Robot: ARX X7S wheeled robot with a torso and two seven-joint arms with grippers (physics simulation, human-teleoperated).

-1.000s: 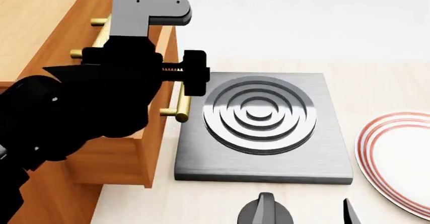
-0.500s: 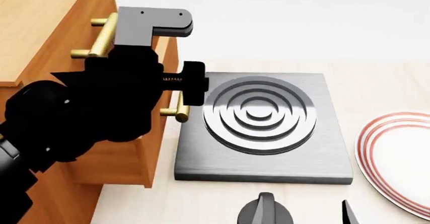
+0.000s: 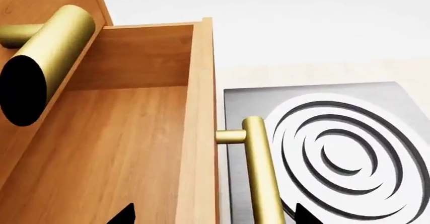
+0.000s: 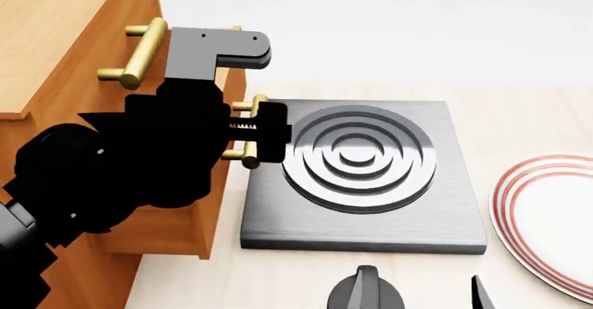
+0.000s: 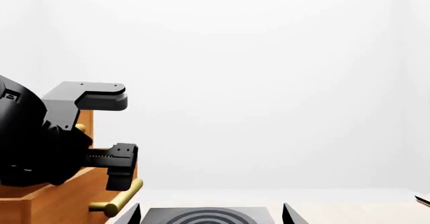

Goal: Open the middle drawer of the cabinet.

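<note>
Head view shows the boxy orange-brown wooden cabinet at about nine to ten o'clock, with the orange-brown wooden middle drawer pulled out of its front toward the square grey metal hotplate with raised rings at centre. The drawer's brass bar handle sits just beside the hotplate's far-left edge. The black left pincer hangs over the drawer at the handle; its fingers are spread on either side of the drawer front, and whether they touch the bar I cannot tell. Another brass bar handle of an outer drawer shows at eleven o'clock. A white round plate with red rim rings lies on the pale wooden worktop at four o'clock. The left wrist view looks into the drawer's bare wooden box, handle next to the hotplate. Only the dark tips of the right pincer show in its own wrist view, set apart.
</note>
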